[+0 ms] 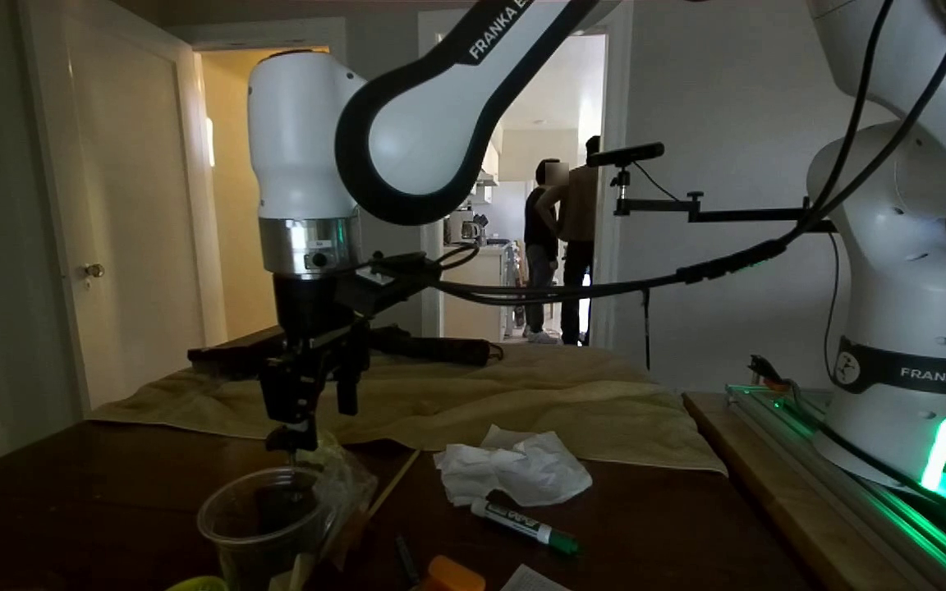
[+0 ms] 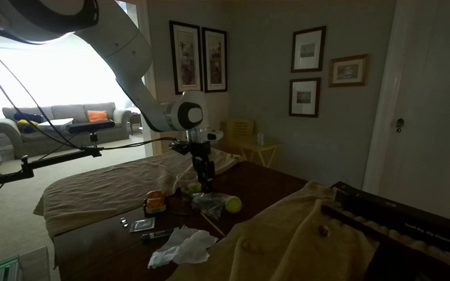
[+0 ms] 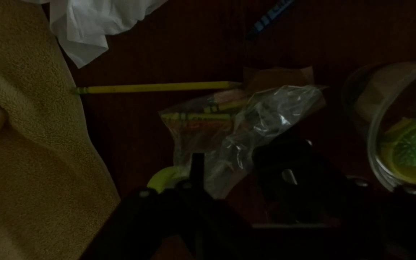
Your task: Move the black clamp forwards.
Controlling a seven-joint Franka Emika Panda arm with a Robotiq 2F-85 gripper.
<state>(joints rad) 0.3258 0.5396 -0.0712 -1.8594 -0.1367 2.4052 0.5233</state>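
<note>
The black clamp (image 3: 282, 159) shows in the wrist view as a dark blocky shape with a small shiny metal part, beside the clear plastic bag. My gripper (image 3: 273, 180) is open around it. The left finger stands apart from the clamp, with brown table between them. The right finger merges with the clamp in the dark, so I cannot tell whether they touch. In an exterior view, my gripper (image 1: 315, 406) points down just behind the clear plastic bowl (image 1: 208, 525). Dark shapes below the gripper there are hard to tell apart. The gripper also shows in an exterior view (image 2: 205, 177).
The clear bowl (image 3: 374, 126) stands close on the right with a yellow-green item inside. The crayon bag (image 3: 208, 121), pencil (image 3: 154, 87) and yellow-green ball (image 2: 233, 204) lie near. A tissue (image 1: 514, 472), marker (image 1: 522, 525), orange object (image 2: 155, 201), towel (image 2: 279, 242) and long black bar (image 2: 397, 218) surround.
</note>
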